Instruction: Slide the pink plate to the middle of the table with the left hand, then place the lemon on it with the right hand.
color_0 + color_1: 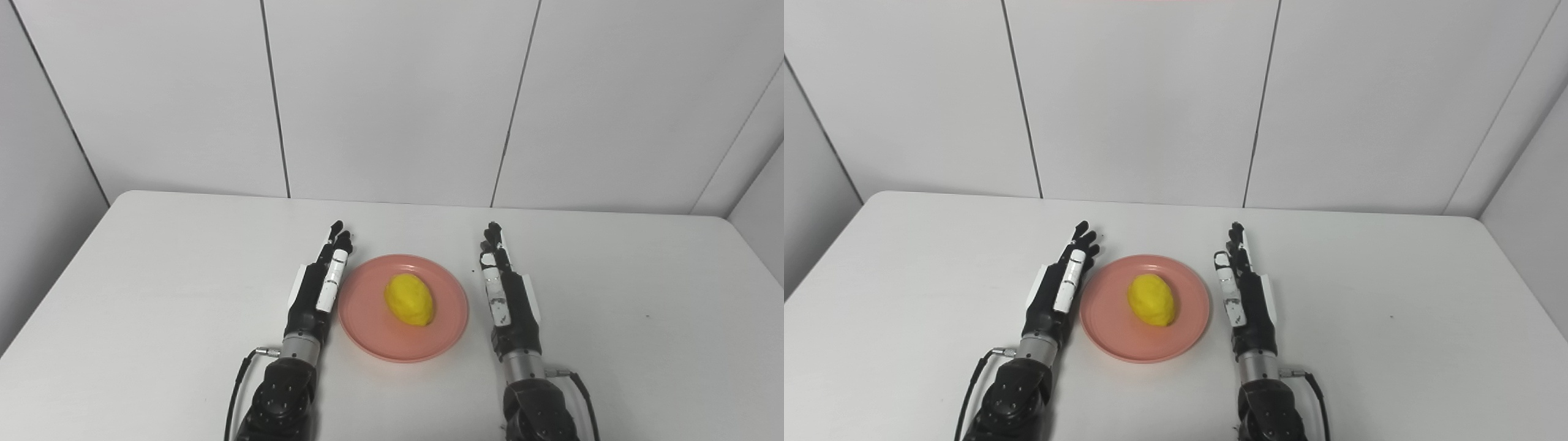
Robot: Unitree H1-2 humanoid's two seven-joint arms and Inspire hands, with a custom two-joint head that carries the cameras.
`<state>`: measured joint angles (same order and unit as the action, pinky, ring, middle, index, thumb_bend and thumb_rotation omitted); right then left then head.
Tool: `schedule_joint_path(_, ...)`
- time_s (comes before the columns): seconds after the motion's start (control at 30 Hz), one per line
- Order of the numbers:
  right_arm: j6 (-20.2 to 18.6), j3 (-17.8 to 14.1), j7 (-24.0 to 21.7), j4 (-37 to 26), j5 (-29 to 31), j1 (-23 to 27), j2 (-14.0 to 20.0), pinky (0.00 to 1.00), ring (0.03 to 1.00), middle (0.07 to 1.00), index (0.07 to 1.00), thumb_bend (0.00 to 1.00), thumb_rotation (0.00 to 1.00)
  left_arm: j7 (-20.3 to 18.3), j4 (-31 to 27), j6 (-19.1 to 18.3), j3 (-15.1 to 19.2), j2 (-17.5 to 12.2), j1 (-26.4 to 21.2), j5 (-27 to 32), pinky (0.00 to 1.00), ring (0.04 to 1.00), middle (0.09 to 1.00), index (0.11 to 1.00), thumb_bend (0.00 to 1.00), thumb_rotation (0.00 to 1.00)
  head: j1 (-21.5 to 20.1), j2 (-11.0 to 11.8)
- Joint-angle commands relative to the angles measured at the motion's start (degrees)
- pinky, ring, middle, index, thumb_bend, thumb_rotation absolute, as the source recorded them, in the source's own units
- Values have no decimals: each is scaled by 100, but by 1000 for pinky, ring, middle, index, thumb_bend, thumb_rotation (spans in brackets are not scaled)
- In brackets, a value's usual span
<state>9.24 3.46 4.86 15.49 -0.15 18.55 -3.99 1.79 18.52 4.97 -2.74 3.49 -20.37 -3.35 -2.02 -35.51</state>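
Two hands flank what we see. Our left hand (318, 288) lies flat with fingers stretched out and holding nothing, its inner side just beside the left rim of the pink plate (367, 334). The plate sits mid-table, nearer the front edge than the back, and the lemon (409, 299) rests on it. Our right hand (507, 294) is likewise spread and empty, near the plate's right rim but apart. Bare table (153, 275) runs wide toward both side edges.

White table (153, 294), rounded far corners, set against a grey panelled wall (392, 92). Directly on it: one pink plate (367, 327) near the middle, closer to the front edge
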Motion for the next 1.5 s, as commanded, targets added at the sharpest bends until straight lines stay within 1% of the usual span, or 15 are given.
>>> schedule_joint_path(0.0,-119,-30,-171,-151,162,38,-53,1000,1000,1000,1000,692,1000,14,-78,54,-25,-20,35,-57,962,944,963,967,563,1000,2,-2)
schedule_joint_path(0.2,-384,-67,-301,-260,343,5,-46,1000,1000,1000,1000,709,1000,-12,-75,99,-18,-31,36,-26,976,954,970,974,554,1000,3,-16)
schedule_joint_path(0.33,-721,-92,-365,-396,501,-20,-47,1000,1000,1000,1000,731,1000,-2,-70,105,-17,-31,33,-31,975,955,972,977,551,1000,1,-18)
schedule_joint_path(0.43,-776,-113,-353,-414,500,-24,-63,1000,1000,1000,1000,728,1000,-5,-72,87,-14,-30,34,-25,976,956,974,978,553,1000,0,-20)
schedule_joint_path(0.57,-804,-150,-355,-387,538,-15,-86,1000,1000,1000,1000,714,1000,-56,-63,90,-13,-45,30,19,988,971,984,989,558,1000,2,-17)
schedule_joint_path(0.9,-755,-164,-364,-346,530,-4,-88,1000,1000,1000,1000,723,1000,-28,-45,140,-4,-43,30,5,989,973,982,990,557,1000,-11,-17)
schedule_joint_path(1.07,-693,-201,-327,-313,544,18,-112,1000,1000,1000,1000,706,1000,-39,-79,34,32,-3,32,85,994,968,980,991,558,1000,-20,-8)
schedule_joint_path(1.17,-617,-222,-302,-282,531,28,-121,1000,1000,1000,1000,701,1000,-3,-78,52,21,7,35,71,969,953,969,976,559,1000,-26,-12)
schedule_joint_path(1.47,-488,-278,-285,-218,514,54,-142,1000,1000,1000,1000,687,1000,30,-46,47,54,53,30,100,943,937,954,956,575,1000,-34,1)
